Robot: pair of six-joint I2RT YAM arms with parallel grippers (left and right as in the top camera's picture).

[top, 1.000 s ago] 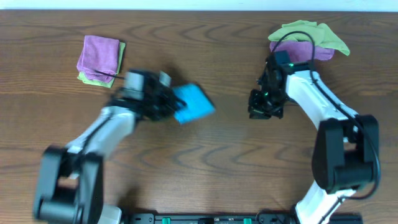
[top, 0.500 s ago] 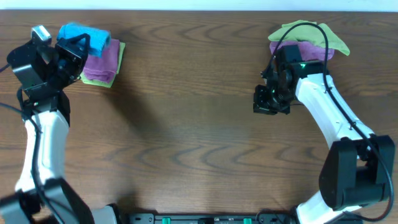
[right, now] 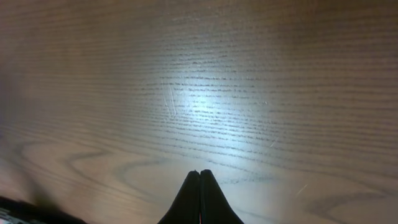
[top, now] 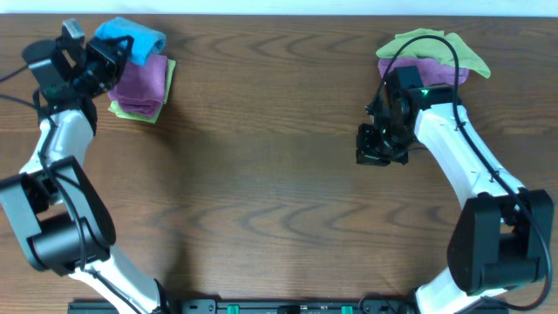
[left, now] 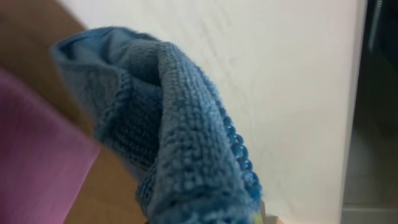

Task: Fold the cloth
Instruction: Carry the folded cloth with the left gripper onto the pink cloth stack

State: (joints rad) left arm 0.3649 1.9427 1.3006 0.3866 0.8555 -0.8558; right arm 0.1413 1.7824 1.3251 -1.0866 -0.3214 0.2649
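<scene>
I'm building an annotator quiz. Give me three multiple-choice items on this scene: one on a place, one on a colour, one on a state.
1. Where is the blue cloth? A. table centre B. above the left stack C. on the right pile
2. What colour is the right pile's top cloth? A. lime-green B. purple C. white
3. The right gripper is: A. open B. shut on a cloth C. shut, empty

Key:
1. B, the left gripper holds it there.
2. A, green lies over purple.
3. C, its fingertips meet over bare table.

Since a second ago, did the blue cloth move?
Yes. The blue cloth, held by the left end effector, went left and toward the far edge, ending at the purple cloth.
</scene>
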